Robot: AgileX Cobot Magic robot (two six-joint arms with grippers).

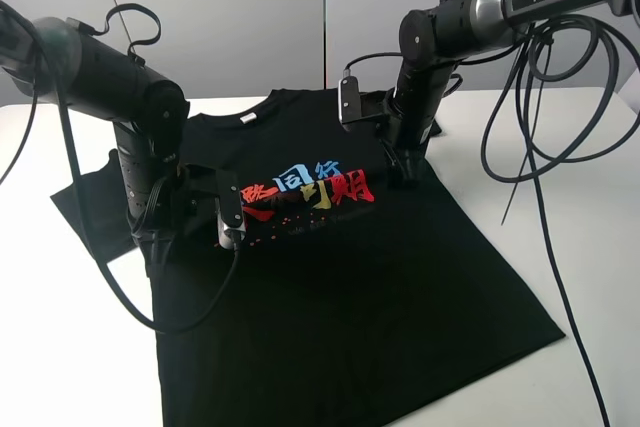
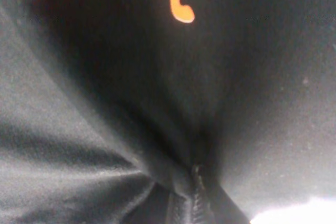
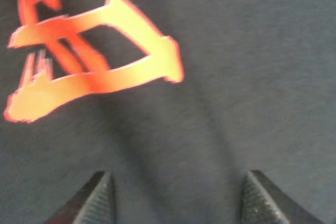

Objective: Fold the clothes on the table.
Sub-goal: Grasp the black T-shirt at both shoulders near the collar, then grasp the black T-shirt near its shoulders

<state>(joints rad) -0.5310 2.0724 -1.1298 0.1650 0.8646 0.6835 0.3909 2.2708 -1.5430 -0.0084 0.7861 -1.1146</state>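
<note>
1. The T-shirt (image 1: 350, 287) lies face up and spread flat on the white counter (image 1: 580, 207), collar toward the far edge and hem toward the near edge. Its left sleeve (image 1: 88, 197) lies out flat on the counter, not yet folded in.
2. The left claw (image 2: 195, 195) is down on the shirt beside that sleeve, at the left end of the chest print (image 1: 310, 197). It is closed on the cloth: in the left wrist view the fabric gathers into a pleat that runs straight into the jaws. I judge this pinch is placed to lift the left side for a fold.
3. The print sits between the two arms and is uncovered. The shirt body below it lies smooth, so I judge that no fold is made yet.
4. The right claw (image 3: 178, 198) is down on the shirt just beside the right end of the print.
5. Its jaws stand partly apart. Both fingertips (image 3: 100, 200) sit at the cloth with a low ridge of fabric between them, and nothing is pinched yet.
6. I judge the right claw is placed to mirror the left grip, so that both sides can rise evenly.
</note>
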